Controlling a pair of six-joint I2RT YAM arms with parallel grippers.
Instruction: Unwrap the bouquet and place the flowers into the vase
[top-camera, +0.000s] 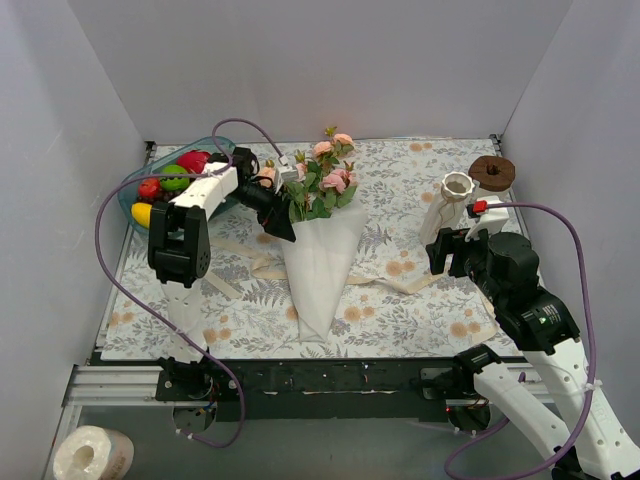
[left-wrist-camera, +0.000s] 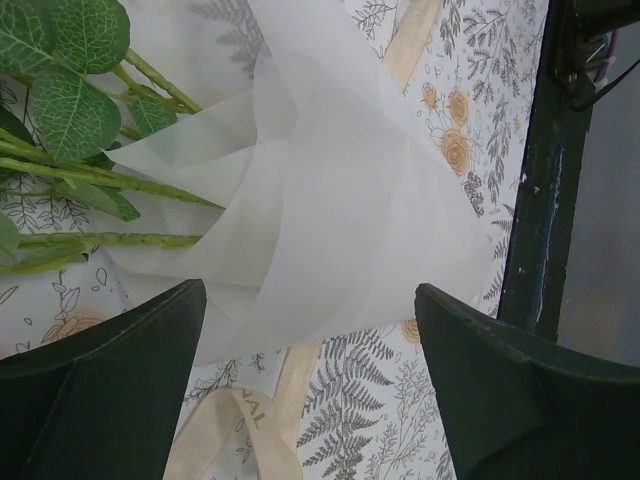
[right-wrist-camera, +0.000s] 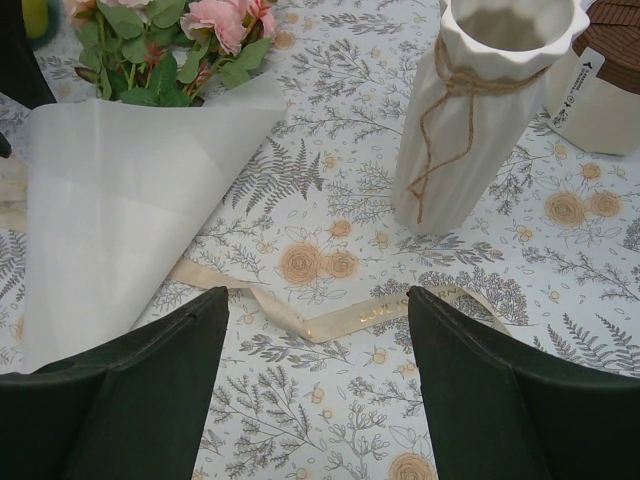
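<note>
The bouquet lies in the middle of the cloth with its white paper cone (top-camera: 318, 265) loosened and pointing toward the near edge. The flowers (top-camera: 325, 180), pink and peach blooms with green leaves, stick out of its far end. Green stems (left-wrist-camera: 110, 182) run into the paper cone (left-wrist-camera: 330, 200). My left gripper (top-camera: 283, 225) hovers at the cone's left upper edge, open (left-wrist-camera: 310, 345), with nothing between its fingers. The cream ribbon (right-wrist-camera: 340, 315) lies untied on the cloth. The vase (top-camera: 447, 205) stands upright at the right. My right gripper (top-camera: 440, 252) sits just in front of the vase (right-wrist-camera: 470, 110), open (right-wrist-camera: 318, 335) and empty.
A bowl of colourful fruit (top-camera: 170, 185) sits at the back left, behind the left arm. A white cylinder with a brown top (top-camera: 492, 175) stands right behind the vase. The table's black front rail (left-wrist-camera: 545, 200) runs close to the cone's tip. White walls enclose three sides.
</note>
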